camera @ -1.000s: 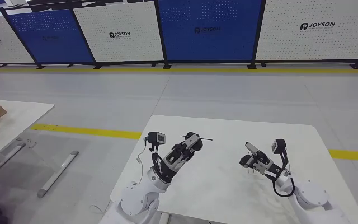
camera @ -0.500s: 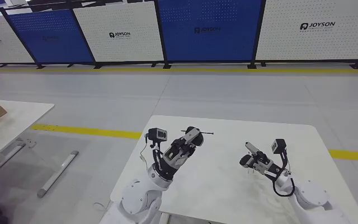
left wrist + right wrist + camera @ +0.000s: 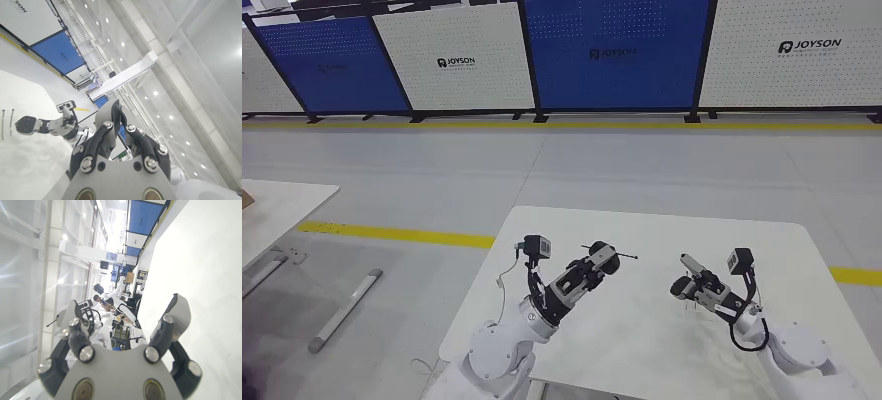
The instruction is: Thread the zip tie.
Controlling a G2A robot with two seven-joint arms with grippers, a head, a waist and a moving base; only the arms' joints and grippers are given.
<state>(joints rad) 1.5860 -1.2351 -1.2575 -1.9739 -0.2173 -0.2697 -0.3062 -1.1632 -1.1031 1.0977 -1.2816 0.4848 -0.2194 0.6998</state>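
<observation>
left gripper (image 3: pixel 602 259) is up over the left half of the white table (image 3: pixel 662 330). its fingers (image 3: pixel 116 113) are pressed together on a thin black zip tie (image 3: pixel 627 254). the tie sticks out on both sides of the fingertips, roughly level, with the longer end pointing toward the right arm. right gripper (image 3: pixel 689 272) is over the right half, well apart from the tie. its jaws are spread with nothing between them.

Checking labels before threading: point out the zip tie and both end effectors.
zip tie (image 3: pixel 626 255), top view, free strip end.
left end effector (image 3: pixel 118 109), left wrist view, between shut fingertips.
right end effector (image 3: pixel 124 298), right wrist view, between open fingertips.
</observation>
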